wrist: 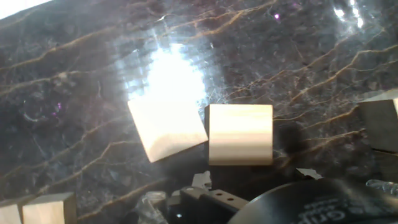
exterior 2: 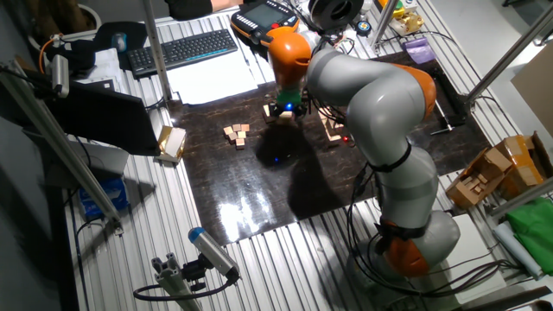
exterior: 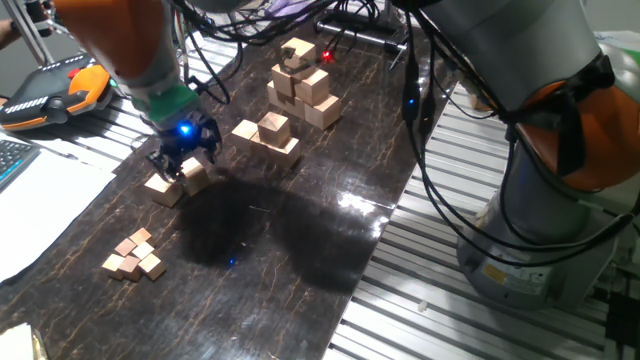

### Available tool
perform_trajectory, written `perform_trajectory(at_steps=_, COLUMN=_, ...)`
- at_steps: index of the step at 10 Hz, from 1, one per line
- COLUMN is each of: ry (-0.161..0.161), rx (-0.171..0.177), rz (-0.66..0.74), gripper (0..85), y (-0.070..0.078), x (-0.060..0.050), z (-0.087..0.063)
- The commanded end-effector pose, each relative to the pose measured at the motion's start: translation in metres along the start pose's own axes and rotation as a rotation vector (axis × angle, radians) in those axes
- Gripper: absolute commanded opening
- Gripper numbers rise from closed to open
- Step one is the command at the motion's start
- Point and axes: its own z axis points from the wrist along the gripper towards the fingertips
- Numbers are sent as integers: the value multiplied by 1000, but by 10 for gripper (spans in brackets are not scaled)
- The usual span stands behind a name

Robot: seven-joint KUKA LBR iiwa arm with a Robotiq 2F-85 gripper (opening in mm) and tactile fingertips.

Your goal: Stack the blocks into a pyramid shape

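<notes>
Two loose tan blocks lie side by side on the dark marbled table, one (exterior: 165, 188) (wrist: 168, 129) turned at an angle, the other (exterior: 194, 175) (wrist: 240, 134) square. My gripper (exterior: 185, 157) (exterior 2: 288, 111) hovers just above them, open, with nothing between its fingers. Further back stands a low stepped pile of the same blocks (exterior: 272, 136), with one cube on top of a row. In the hand view the fingertips are out of sight; only the gripper body fills the bottom edge.
A taller stack of bigger cubes (exterior: 302, 80) stands behind the pile. Several tiny pinkish cubes (exterior: 134, 255) (exterior 2: 236, 132) cluster near the front left. Papers and a keyboard (exterior 2: 183, 50) lie off the mat's left side; the robot base (exterior: 540, 230) and cables are to the right.
</notes>
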Motion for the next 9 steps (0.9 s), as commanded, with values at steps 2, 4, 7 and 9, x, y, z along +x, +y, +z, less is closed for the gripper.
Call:
perform_trajectory(at_steps=2, ry=-8, rx=-5, rz=12, gripper=677, y=3, x=0, z=5)
perform_trajectory(at_steps=4, ry=-27, rx=-3, rz=16, gripper=680, y=2, x=-1, z=8)
perform_trajectory(at_steps=7, ry=-18, rx=-13, rz=24, gripper=683, y=2, x=-2, z=8)
perform_trajectory(at_steps=9, ry=-22, rx=-8, rz=16, gripper=687, y=1, x=-5, z=5)
